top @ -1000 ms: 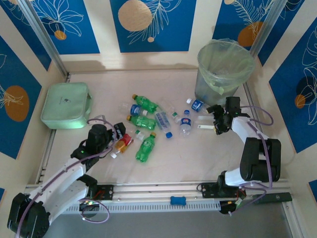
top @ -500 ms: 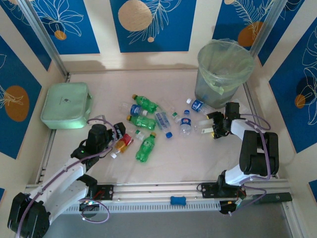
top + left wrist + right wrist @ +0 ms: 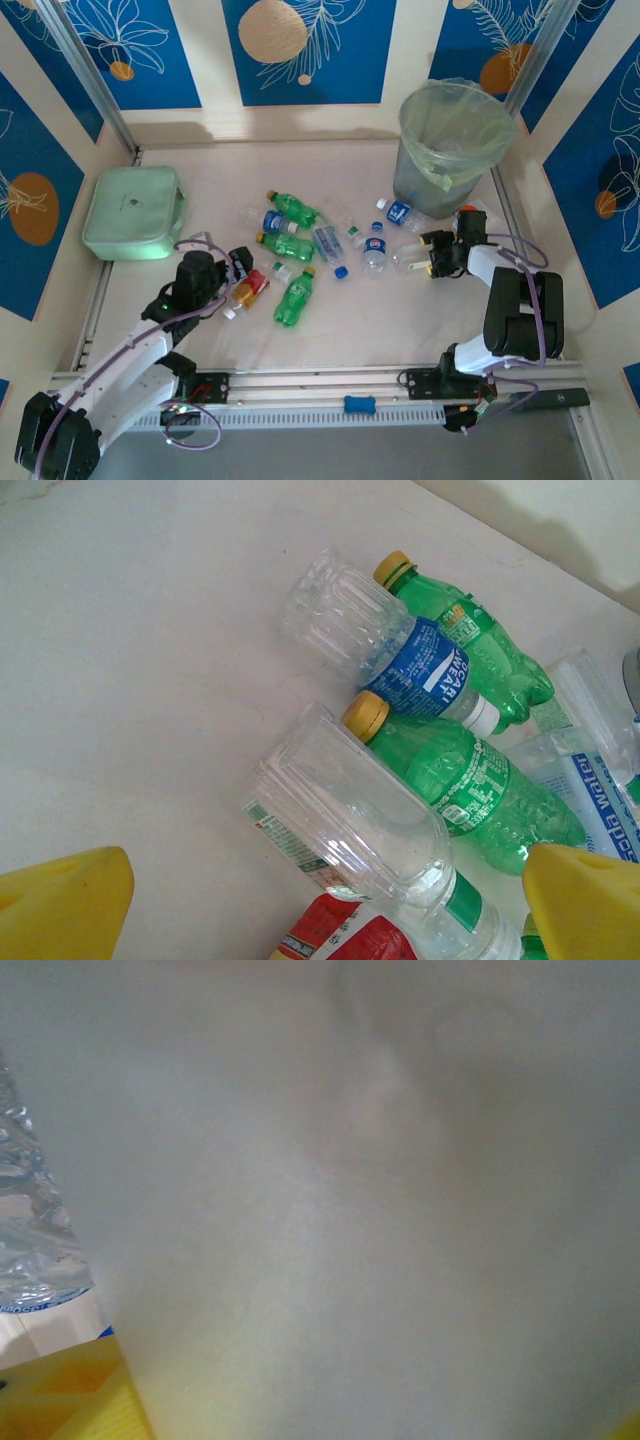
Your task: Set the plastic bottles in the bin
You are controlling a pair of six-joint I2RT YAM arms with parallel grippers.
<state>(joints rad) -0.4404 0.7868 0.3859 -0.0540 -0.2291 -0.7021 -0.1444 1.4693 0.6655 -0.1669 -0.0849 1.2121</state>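
While the right gripper (image 3: pixel 433 256), clamped or not I cannot tell, sits at a clear bottle (image 3: pixel 408 259) by the bin (image 3: pixel 428 186) in the table's (image 3: pixel 400 312) far-right corner, grasping seems underway, with a lift over its rim next.

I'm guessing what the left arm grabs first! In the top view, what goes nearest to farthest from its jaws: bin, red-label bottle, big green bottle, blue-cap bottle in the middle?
Measured from the left gripper:
1. red-label bottle, right beside the jaws.
2. green bottle, a little further right.
3. blue-cap bottle, mid-table.
4. bin, far right corner.
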